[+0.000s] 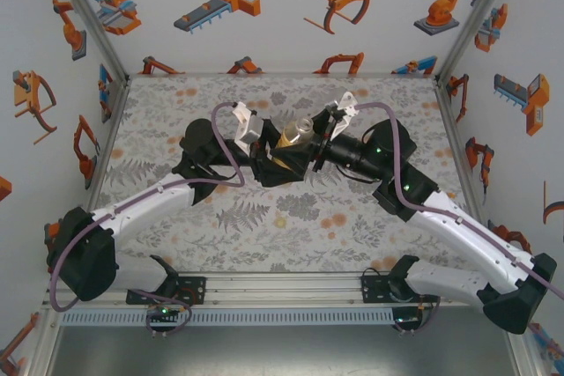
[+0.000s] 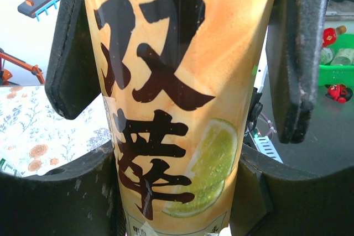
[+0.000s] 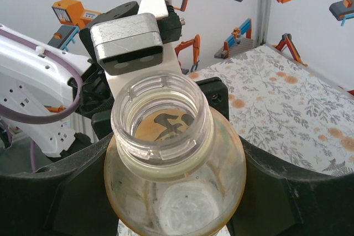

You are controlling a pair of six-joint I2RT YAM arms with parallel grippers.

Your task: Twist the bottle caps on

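Observation:
A clear bottle point(image 1: 295, 138) with an orange-yellow label is held off the table between both arms, at the middle of the patterned mat. My left gripper point(image 2: 177, 37) is shut on the bottle's labelled body point(image 2: 177, 81), with a dark finger point(image 2: 72, 53) pressed on each side. My right gripper point(image 3: 174, 192) is shut on the same bottle point(image 3: 166, 186) at its shoulder, just below the neck. The threaded mouth point(image 3: 160, 111) is bare and faces the right wrist camera. The bottle caps are out of view.
The floral mat point(image 1: 291, 217) covers the table. White walls with robot stickers and metal posts point(image 1: 92, 15) close it in on three sides. In the left wrist view a green bin point(image 2: 337, 64) of small items stands beyond the table.

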